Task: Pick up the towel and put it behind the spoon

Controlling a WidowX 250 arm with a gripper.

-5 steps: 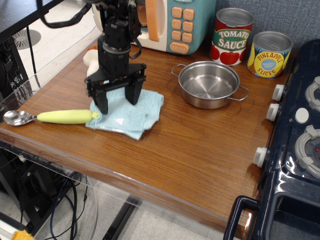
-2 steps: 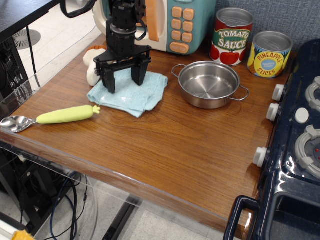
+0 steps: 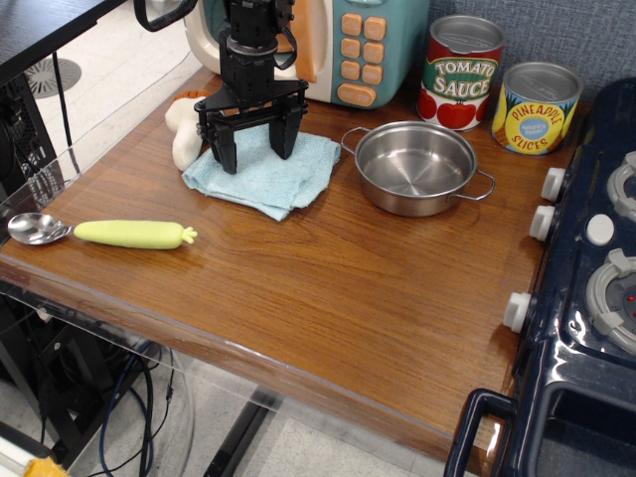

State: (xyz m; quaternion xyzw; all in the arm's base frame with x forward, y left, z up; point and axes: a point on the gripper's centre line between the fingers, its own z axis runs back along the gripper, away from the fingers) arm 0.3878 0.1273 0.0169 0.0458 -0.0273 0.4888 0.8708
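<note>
The light blue towel (image 3: 270, 179) lies flat on the wooden table (image 3: 378, 288), back left, just left of the steel pot. My black gripper (image 3: 254, 145) stands upright over the towel's back half. Its fingers (image 3: 226, 151) are spread wide and their tips are down at the cloth; I cannot tell whether they press on it. The spoon (image 3: 119, 233) lies near the front left edge, its silver bowl pointing left and its lime-green handle pointing right. The towel lies behind and to the right of the spoon.
A white mushroom toy (image 3: 185, 137) sits just left of the towel. A steel pot (image 3: 416, 167) stands to its right. A toy microwave (image 3: 343, 45) and two cans (image 3: 460, 72) line the back. A toy stove (image 3: 596, 278) fills the right side.
The towel and my gripper have moved together towards the back of the table, away from the spoon. The spoon's handle has swung back to level. The jaws stayed spread.
</note>
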